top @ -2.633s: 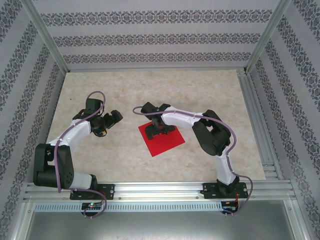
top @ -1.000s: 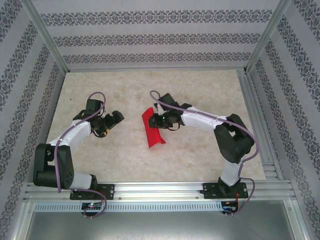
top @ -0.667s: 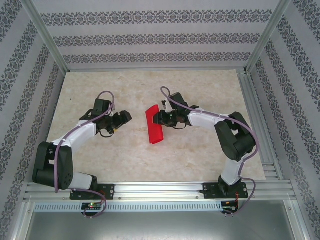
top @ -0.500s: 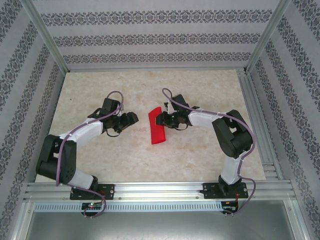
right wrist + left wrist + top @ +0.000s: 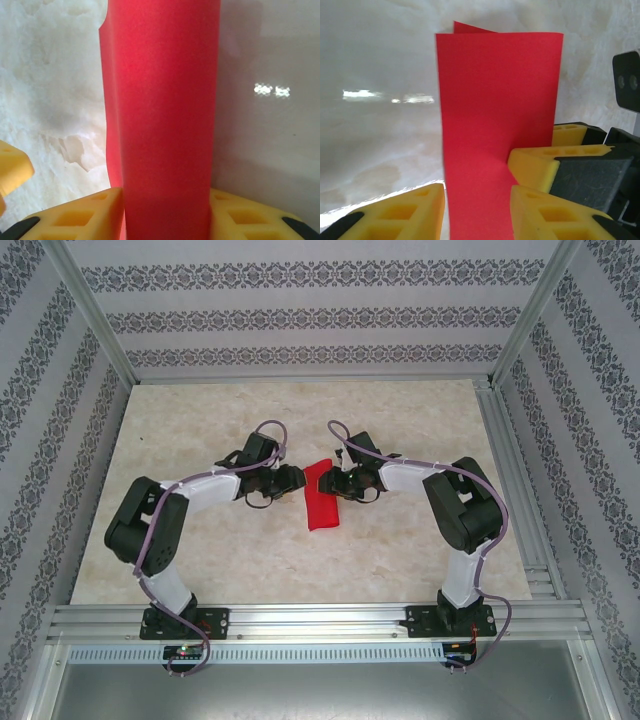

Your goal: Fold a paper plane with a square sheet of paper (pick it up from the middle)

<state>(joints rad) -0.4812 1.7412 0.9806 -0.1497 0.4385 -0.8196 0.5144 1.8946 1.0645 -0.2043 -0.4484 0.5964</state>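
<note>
Paper (image 5: 322,502) between end effectors (image 5: 297,481) (image 5: 331,480), above table (image 5: 420,420)

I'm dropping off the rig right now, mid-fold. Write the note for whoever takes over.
The right gripper is part open around the square sheet of paper, which fills the gap between its fingers.
The left gripper is closing at the edge of the same sheet, coming from the opposite side. Whether it grips firmly cannot be told.
The sheet is doubled over into a narrow strip, mid-table. Its back layer's corner peeks past the front layer.
Done: sheet in hand, first half-fold bent over.
Left: crease it, then the nose and wing folds. No paper plane yet.
</note>
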